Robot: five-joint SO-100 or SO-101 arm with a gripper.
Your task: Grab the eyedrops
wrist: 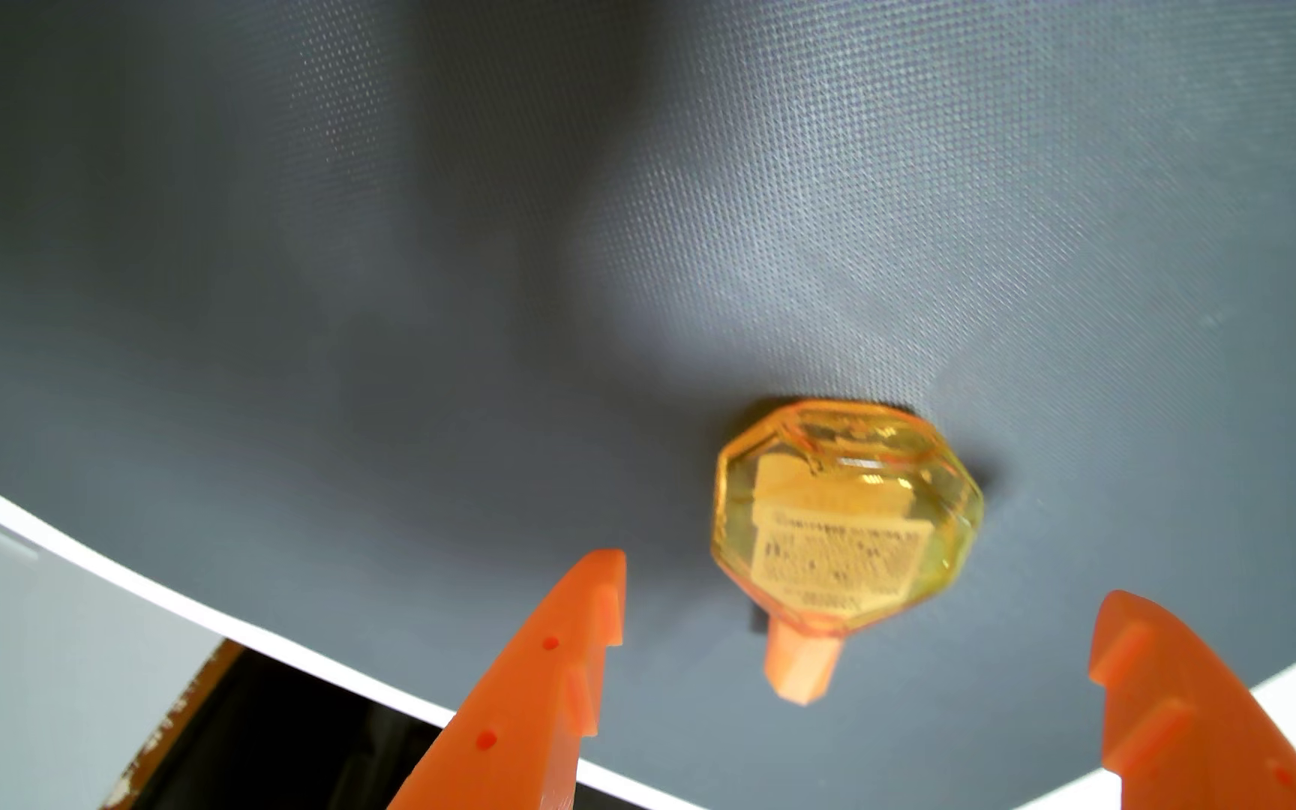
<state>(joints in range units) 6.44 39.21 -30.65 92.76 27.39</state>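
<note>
Looking through the wrist view, we see the gripper (863, 600) reaching in from the bottom edge with its 2 orange fingers spread wide apart. We count 1 finger (543, 685) at lower centre-left, carrying small dark dots and notched teeth along its inner edge, and the other finger (1175, 701) at lower right, with raised ridges on its inner face. Neither finger touches anything.

Between them, and a little beyond their tips, we find the eyedrops (847, 522), a small faceted bottle of clear amber-yellow plastic lying on its side on the dark grey mat (473, 272). Its pale orange cap (801, 662) points toward the camera, down into the gap between the fingers. We can make out a cream label (840, 561) with dark print on the bottle's upper face, though the print is too blurred for us to read. A short dark shadow sits under the bottle's far side.

The mat has a fine woven texture and a thin white border (240, 615) that curves across the lower left. Past that border we see a pale surface (21, 662) at far left and a dark gap (279, 740) with a worn brown edge (177, 716) beside it.
</note>
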